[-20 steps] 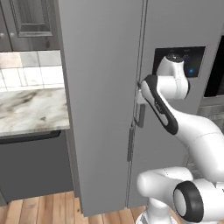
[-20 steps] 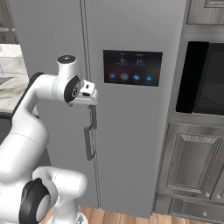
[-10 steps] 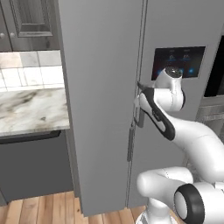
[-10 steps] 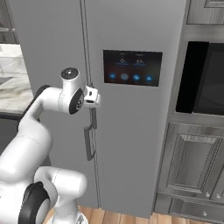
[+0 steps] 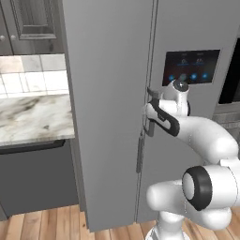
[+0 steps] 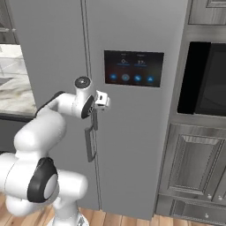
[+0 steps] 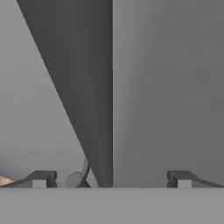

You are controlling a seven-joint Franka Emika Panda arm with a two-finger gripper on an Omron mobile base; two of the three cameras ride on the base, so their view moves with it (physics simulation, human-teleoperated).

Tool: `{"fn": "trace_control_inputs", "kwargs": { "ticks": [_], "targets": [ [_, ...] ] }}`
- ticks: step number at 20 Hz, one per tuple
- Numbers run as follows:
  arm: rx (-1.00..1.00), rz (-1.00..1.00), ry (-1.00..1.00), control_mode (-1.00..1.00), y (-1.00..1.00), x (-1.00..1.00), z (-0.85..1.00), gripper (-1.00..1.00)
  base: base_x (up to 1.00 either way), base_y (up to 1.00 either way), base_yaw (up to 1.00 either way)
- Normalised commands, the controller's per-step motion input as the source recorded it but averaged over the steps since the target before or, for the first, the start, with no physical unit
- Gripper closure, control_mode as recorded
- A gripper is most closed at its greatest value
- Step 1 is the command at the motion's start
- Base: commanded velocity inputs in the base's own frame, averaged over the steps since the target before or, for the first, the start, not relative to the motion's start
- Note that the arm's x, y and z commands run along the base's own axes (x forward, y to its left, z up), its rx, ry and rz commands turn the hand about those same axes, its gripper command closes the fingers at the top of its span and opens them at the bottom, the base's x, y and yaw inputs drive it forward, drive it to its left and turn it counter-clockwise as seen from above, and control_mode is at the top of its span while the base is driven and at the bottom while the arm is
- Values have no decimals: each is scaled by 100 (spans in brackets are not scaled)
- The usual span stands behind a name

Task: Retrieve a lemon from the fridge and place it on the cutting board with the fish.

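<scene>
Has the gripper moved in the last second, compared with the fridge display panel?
Yes. In the right base view the gripper has come down: a second ago it was just below the fridge display panel, and now it hangs slightly further below the panel's bottom edge.

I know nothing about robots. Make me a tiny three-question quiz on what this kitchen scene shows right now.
1. True or false: the fridge doors are shut.
2. The gripper is: A open, B shut on the lemon, C shut on nothing.
3. Fill in: the gripper is at the fridge's door ______.

Key: 1 true; 2 A; 3 handle.
</scene>
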Motion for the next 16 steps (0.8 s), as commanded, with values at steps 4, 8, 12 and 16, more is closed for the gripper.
{"fn": "trace_control_inputs", "kwargs": {
  "ticks": [4, 8, 12, 16],
  "targets": [
    [0, 0, -8, -100, -5, 51, -9, -100, 0, 0, 0],
    [0, 0, -18, -100, 0, 42, -11, -100, 0, 0, 0],
    [0, 0, -15, -100, 0, 40, -9, -100, 0, 0, 0],
    [0, 0, -14, -100, 0, 42, -9, -100, 0, 0, 0]
  ]
}}
